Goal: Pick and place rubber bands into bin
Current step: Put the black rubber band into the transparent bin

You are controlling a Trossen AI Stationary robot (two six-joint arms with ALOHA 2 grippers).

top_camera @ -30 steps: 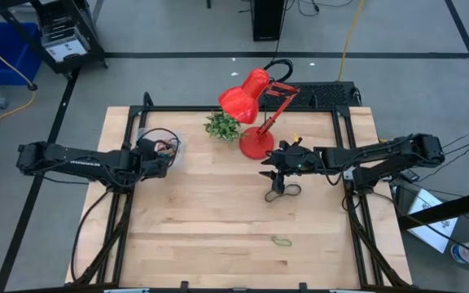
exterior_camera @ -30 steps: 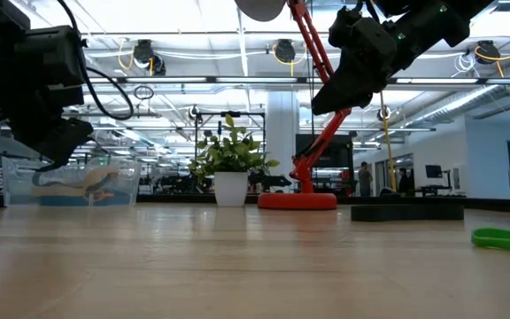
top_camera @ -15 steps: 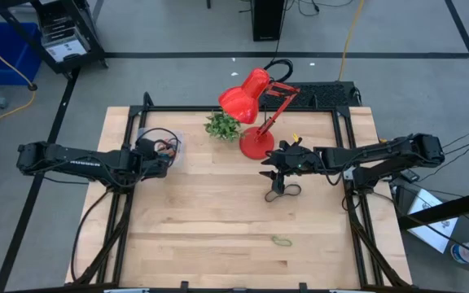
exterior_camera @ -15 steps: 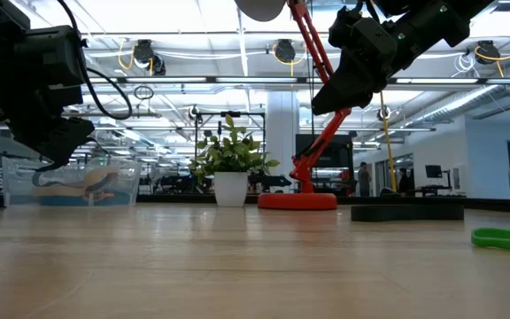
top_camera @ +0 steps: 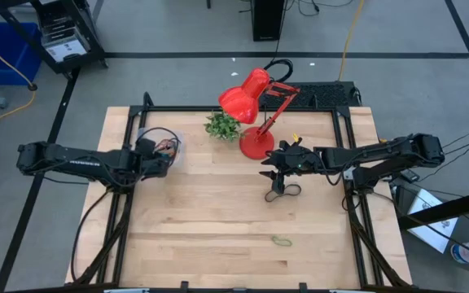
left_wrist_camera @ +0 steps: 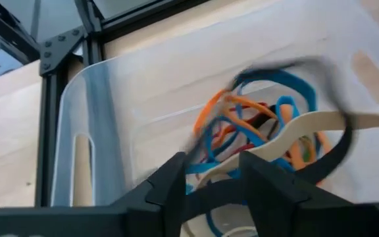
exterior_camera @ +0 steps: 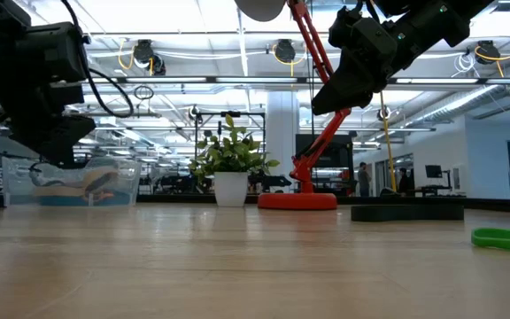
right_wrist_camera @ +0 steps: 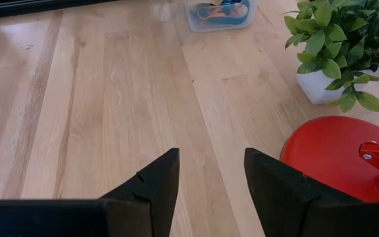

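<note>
Step in hand: I judge I am at the drop-off; my left gripper point(left_wrist_camera: 212, 172) hangs over the bin point(left_wrist_camera: 104, 85), a clear tray at the table's left rear, fingers apart with a black band between them just being let go.
Bin contents: a tangle of rubber bands point(left_wrist_camera: 262, 131) in blue, orange and black, plus a pale one, lies inside it.
Right gripper: my right gripper point(right_wrist_camera: 209, 168) hovers above the table right of centre, near the red lamp point(top_camera: 255, 114) and the potted plant point(top_camera: 223, 125), fingers apart and empty.
Bands still out: a dark band point(top_camera: 283, 190) lies on the wood just under the right gripper; a green band point(top_camera: 281, 240) lies well apart, nearer the front edge.
Next move: it calls for lowering the right gripper onto the dark band and pinching the thin loop flat against the wood.
Change from a second ago: the left gripper has opened wider over the bin; the right arm and loose bands are unchanged.
</note>
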